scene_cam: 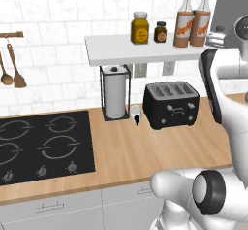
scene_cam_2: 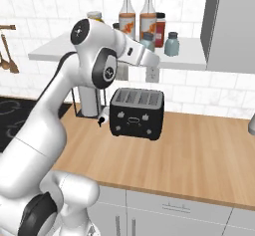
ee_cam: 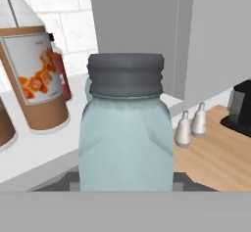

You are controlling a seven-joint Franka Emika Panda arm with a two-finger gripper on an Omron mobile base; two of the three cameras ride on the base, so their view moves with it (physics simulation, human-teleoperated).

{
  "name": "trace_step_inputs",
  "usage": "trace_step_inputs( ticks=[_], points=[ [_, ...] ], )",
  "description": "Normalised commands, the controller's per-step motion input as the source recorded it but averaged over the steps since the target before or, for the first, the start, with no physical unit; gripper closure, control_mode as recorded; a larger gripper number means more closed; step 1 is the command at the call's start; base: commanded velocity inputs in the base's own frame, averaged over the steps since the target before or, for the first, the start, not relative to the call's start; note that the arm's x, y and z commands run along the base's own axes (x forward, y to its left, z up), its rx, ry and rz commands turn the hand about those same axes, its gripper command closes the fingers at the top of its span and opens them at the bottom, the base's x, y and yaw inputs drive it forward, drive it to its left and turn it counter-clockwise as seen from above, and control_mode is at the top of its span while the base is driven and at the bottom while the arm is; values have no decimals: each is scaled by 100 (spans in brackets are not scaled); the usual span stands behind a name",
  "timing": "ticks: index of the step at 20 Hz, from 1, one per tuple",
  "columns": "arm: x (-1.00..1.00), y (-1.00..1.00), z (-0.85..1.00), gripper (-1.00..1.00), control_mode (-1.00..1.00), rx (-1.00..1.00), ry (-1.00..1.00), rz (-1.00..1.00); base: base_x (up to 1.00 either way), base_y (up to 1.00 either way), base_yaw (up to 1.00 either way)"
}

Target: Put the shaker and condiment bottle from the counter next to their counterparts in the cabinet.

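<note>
On white slab, translucent shaker (ee_cam: pixel 126 143) (ridged grey cap)

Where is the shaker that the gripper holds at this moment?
In the right base view the shaker is over the cabinet, just in front of the right-hand condiment bottle, left of its twin shaker.

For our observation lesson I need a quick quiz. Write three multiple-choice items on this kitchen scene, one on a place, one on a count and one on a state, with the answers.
1. Where does the black toaster stand?
A) on the floor
B) on the counter
C) in a drawer

2. How many orange sauce bottles stand on the cabinet shelf?
A) one
B) four
C) two

3. What is the gripper doing?
A) shut on the shaker
B) open, holding nothing
C) shut on the toaster

Answers:
1 B, it sits on the wood below the shelf.
2 C, two black-spouted bottles stand side by side.
3 A, the hand view has the shaker right at the gripper.
</note>
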Motion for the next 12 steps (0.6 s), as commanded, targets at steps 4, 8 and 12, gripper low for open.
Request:
trace_step_inputs(
  ticks=[4, 8, 12],
  points=[
    [29, -1, -2, 100, -100, 0, 4, 0, 0, 0, 0],
    [21, -5, 0, 100, -100, -8, -1, 0, 0, 0, 0],
    [17, -12, -1, 100, -100, -11, -11, 0, 0, 0, 0]
  ],
)
